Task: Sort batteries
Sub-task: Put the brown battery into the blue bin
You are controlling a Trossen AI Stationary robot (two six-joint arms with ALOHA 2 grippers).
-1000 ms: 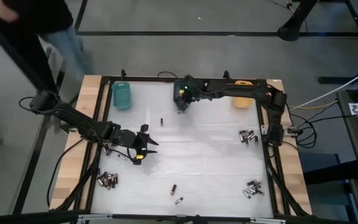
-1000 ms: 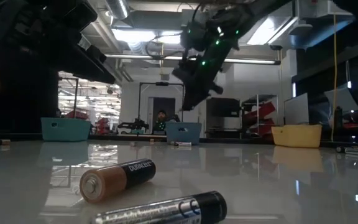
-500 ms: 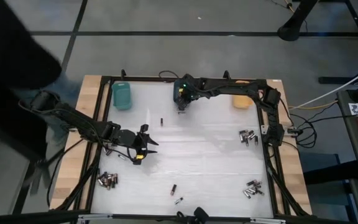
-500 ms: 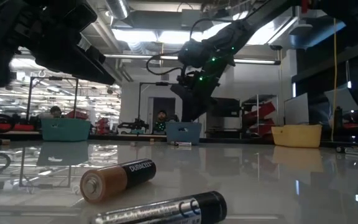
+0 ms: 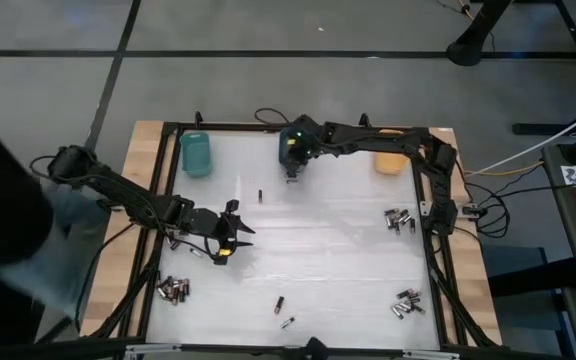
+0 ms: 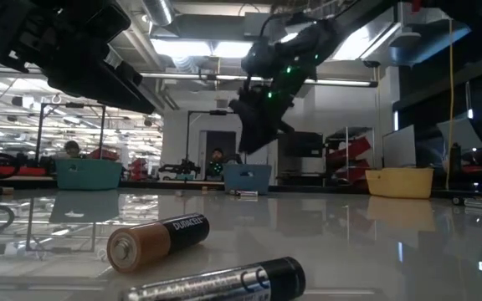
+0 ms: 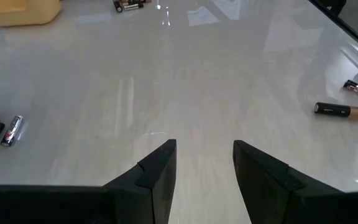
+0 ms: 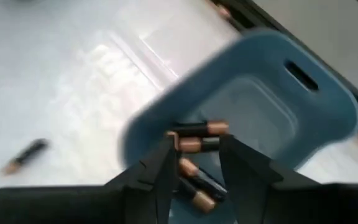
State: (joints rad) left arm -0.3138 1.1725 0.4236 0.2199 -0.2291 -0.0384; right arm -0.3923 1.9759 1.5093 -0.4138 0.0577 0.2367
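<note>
Batteries lie scattered over the white table (image 5: 318, 250). Nearest the front edge, two loose cells (image 5: 283, 312) sit close together, a copper-topped one (image 6: 159, 242) and a black one (image 6: 224, 284) just ahead of it. A heap (image 5: 173, 290) rests at the front left and another heap (image 5: 406, 302) at the front right.

Further in, the left gripper (image 5: 232, 238) hovers over bare table left of centre, its fingers (image 7: 157, 174) parted with nothing between them. A third heap (image 5: 399, 219) lies by the right edge, and one single cell (image 5: 260, 195) sits towards the back.

At the back, the right gripper (image 5: 294, 165) hangs over the blue bin (image 8: 272, 106), fingers (image 8: 241, 158) apart and empty; several cells (image 8: 194, 162) lie in the bin below. A teal bin (image 5: 196, 153) stands far left and a yellow bin (image 5: 388, 162) far right.
</note>
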